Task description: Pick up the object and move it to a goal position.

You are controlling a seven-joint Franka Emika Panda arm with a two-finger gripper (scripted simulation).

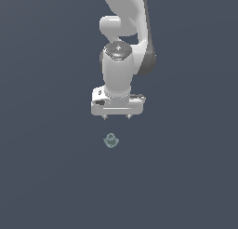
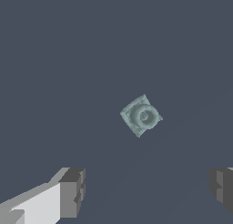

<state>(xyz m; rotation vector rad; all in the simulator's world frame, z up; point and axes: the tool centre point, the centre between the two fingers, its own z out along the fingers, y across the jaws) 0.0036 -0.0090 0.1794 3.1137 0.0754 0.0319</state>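
Observation:
The object (image 1: 110,140) is a tiny pale teal-grey lump with a ring-like top and a wider squarish base, resting on the dark grey floor. My white gripper (image 1: 117,117) hangs a little above and behind it in the exterior view, fingers pointing down, not touching it. In the wrist view the object (image 2: 141,115) lies ahead of the gripper (image 2: 148,193), beyond the gap between the fingertips (image 2: 73,191). The jaws stand wide apart and hold nothing.
The white arm (image 1: 125,23) rises from the gripper toward the top of the exterior view. A plain dark grey floor (image 1: 46,177) surrounds the object on every side.

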